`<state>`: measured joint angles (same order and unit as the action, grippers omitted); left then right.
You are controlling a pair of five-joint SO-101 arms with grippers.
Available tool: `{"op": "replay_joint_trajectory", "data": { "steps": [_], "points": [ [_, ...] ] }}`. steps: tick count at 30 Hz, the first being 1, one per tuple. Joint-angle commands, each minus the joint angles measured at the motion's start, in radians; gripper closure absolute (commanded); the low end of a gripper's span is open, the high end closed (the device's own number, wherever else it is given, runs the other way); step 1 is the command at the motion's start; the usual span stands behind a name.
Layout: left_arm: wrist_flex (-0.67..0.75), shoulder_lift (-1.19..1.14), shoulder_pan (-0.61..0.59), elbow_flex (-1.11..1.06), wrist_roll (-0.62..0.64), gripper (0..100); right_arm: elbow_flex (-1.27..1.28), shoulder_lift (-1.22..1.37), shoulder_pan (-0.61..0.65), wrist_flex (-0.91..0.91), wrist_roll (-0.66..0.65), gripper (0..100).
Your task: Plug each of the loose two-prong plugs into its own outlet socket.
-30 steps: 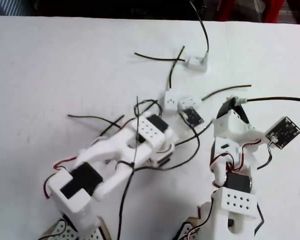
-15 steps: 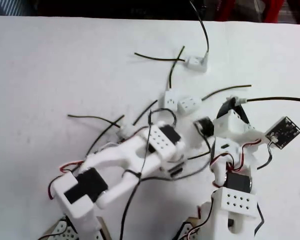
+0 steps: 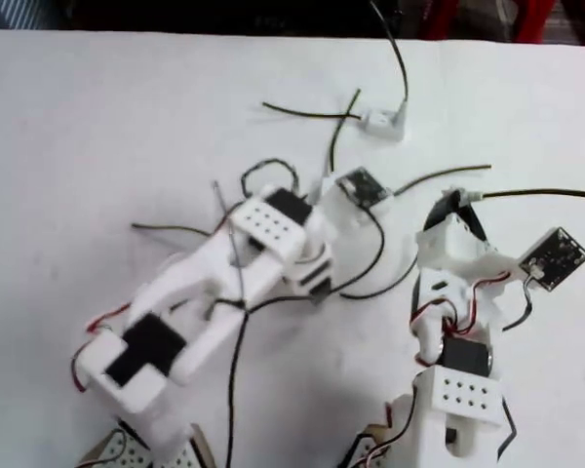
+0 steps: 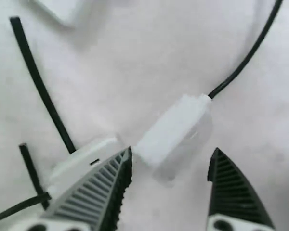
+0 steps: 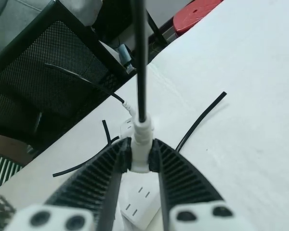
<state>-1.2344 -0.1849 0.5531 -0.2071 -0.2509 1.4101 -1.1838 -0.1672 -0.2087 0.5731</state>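
Observation:
My left gripper [image 4: 171, 153] is open and straddles a white two-prong plug [image 4: 176, 127] lying flat with its black cord trailing away. A second white block [image 4: 82, 159] lies against the outside of one finger. In the high view this left gripper [image 3: 343, 200] sits over the white blocks [image 3: 328, 191] at the table's middle. My right gripper [image 5: 140, 144] is shut on a white plug [image 5: 141, 129], cord upward, held above a white outlet socket [image 5: 137, 204]. In the high view the right gripper [image 3: 448, 209] stands at the right, its cord [image 3: 546, 194] running off the right edge.
Another white plug [image 3: 382, 122] with a cord lies at the far centre-right. Loose black cords [image 3: 175, 231] cross the white table [image 3: 97, 127] left of the left arm. Dark furniture [image 5: 53, 62] stands beyond the table's far edge.
The left arm swung away from the right arm, towards the far side, and its gripper now sits over the white blocks at the middle. The right arm has kept still.

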Motion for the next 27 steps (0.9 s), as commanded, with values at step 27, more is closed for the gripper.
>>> {"op": "replay_joint_trajectory", "data": {
  "steps": [27],
  "points": [
    [0.209, 0.015, -0.005, -0.049, -0.578, 71, -0.014, -0.028, -0.005, 0.019, -0.018, 98.1]
  ]
}}
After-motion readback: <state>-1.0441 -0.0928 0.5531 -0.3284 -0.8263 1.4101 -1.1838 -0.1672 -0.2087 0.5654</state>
